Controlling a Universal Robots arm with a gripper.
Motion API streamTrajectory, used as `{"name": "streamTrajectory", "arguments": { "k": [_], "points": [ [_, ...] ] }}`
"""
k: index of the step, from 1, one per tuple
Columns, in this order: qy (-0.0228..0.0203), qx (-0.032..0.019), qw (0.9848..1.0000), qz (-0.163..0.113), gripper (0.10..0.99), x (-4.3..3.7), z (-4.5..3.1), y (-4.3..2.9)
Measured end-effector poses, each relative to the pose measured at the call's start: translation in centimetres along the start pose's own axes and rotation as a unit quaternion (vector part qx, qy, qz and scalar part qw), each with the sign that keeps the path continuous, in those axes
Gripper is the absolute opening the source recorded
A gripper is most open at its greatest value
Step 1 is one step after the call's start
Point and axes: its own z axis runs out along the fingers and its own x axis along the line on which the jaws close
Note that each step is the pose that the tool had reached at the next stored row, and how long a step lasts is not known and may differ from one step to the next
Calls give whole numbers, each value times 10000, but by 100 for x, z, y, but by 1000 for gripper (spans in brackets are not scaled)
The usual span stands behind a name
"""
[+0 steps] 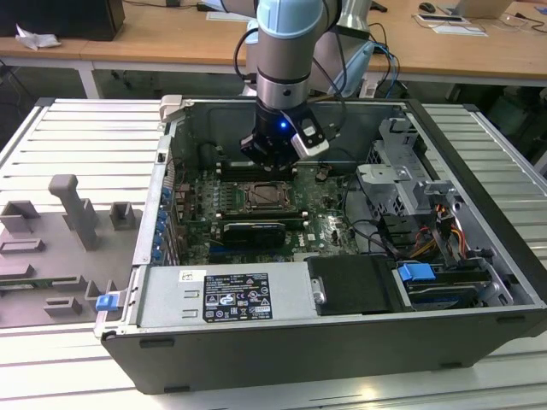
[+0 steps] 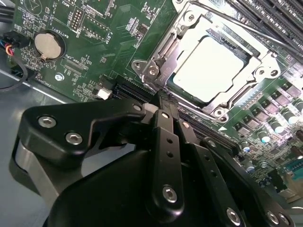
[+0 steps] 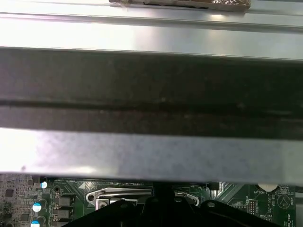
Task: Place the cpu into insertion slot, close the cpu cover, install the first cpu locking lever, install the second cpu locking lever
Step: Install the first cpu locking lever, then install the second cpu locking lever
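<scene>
Pressed together and holding nothing, the pincer [image 2: 162, 101] is poised just beside the insertion slot [image 2: 156, 71], where the cpu [image 2: 208, 71] is seated under the cpu cover [image 2: 258, 71].

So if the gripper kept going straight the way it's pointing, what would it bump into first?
Probably the edge of the cpu cover, which lies closed over the cpu. In the second wrist view the gripper has its fingers together and its tip right beside that edge. How much gap is left is hard to tell.
</scene>
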Motion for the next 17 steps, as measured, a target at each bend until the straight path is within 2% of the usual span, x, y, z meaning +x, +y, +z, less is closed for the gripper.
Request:
{"name": "streamTrajectory", "arguments": {
  "k": [15, 17],
  "points": [
    [1, 1, 10000, 0, 106, 2, -7, -59],
    [0, 0, 10000, 0, 106, 1, -42, -56]
  ]
}}
